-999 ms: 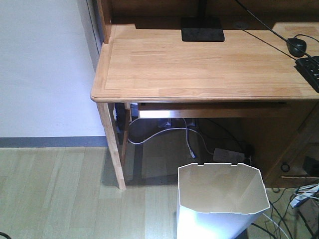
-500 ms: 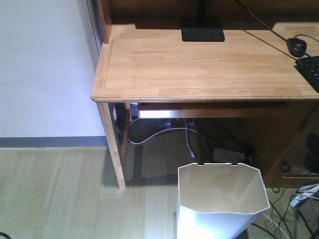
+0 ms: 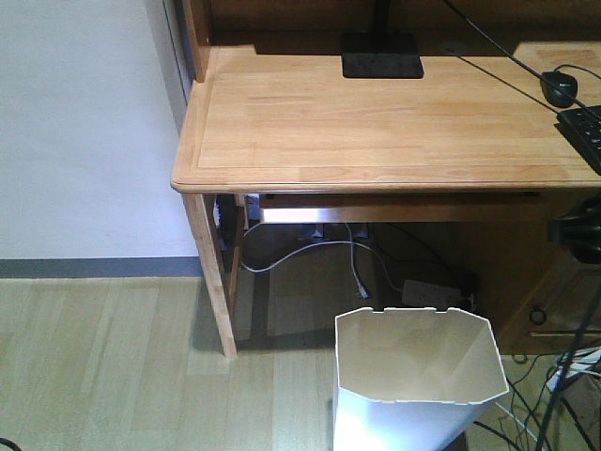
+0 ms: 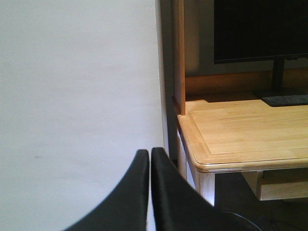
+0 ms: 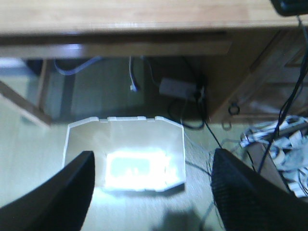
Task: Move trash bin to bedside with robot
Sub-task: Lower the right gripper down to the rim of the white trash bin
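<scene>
The trash bin (image 3: pixel 421 376), white and thin-walled with a cut-corner rim, stands upright on the pale wooden floor (image 3: pixel 103 366), its mouth open upward. It sits just in front of the table (image 3: pixel 376 122), below the front edge and to the right of the table's left leg (image 3: pixel 214 282).

In the right wrist view the trash bin (image 5: pixel 126 149) is seen from above. Its bottom is washed out by glare, so the contents cannot be judged. The right claw (image 5: pixel 153 153) is spread wide, with one dark finger (image 5: pixel 72 192) at the left of the bin's mouth and the other at the right. Neither finger touches the rim, and nothing is held. In the front view a black part of the right arm (image 3: pixel 577 230) enters at the right edge, beside the table front.

Behind the bin, under the table, lie a power strip (image 3: pixel 432 293) and loose white and black cables (image 3: pixel 310 252). More cables are heaped on the floor to the bin's right.

The tabletop carries a black monitor base (image 3: pixel 380 54), a mouse (image 3: pixel 560 87) and the corner of a keyboard (image 3: pixel 584 132).

The left claw (image 4: pixel 150 159) is clenched, its two black fingers pressed together on nothing. It faces the white wall (image 4: pixel 77 86), beside the table's near corner and below the monitor (image 4: pixel 260 29).
</scene>
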Tool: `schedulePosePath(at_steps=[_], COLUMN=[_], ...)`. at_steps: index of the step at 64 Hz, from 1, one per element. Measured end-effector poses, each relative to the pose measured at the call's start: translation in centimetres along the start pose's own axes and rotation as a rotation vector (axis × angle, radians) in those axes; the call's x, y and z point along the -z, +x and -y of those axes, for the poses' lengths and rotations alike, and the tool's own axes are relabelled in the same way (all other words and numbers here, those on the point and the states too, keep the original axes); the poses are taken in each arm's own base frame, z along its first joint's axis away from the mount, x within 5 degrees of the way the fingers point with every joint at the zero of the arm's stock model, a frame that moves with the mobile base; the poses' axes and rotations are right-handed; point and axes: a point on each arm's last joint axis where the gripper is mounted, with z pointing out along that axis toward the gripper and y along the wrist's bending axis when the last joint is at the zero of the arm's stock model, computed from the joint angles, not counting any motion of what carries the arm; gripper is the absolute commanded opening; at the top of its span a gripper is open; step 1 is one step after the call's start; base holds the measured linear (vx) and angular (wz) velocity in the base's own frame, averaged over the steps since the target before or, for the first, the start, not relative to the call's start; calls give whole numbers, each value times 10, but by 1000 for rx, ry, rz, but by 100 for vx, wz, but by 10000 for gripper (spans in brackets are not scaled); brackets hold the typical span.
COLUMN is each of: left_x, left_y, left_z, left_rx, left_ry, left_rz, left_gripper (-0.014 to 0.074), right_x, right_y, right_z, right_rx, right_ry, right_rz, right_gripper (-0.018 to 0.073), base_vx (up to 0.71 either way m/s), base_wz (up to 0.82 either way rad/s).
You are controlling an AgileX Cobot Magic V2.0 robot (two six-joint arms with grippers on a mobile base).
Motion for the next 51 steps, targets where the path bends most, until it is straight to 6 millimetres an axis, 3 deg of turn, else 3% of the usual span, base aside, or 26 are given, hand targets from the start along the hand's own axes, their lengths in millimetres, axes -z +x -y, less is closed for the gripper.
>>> schedulePosePath(at_steps=[10,22,35,51], left_x=[0,0,0,0], left_y=[0,0,0,0], left_z=[0,0,0,0], left_rx=[0,0,0,0], left_ry=[0,0,0,0], left_rz=[0,0,0,0], left_gripper=[-6,-6,-6,-6], right_x=[-29,-73,-130,-198], right_y=[-19,-25,-10,17], right_z=[1,18,39,48], right_rx=[82,53,-19,53], right_ry=[-5,-1,-69,-104], right_rz=[-153,-296,-430,-498], right_gripper=[495,495,495,495], base_vx=[0,0,0,0], base_wz=[0,0,0,0])
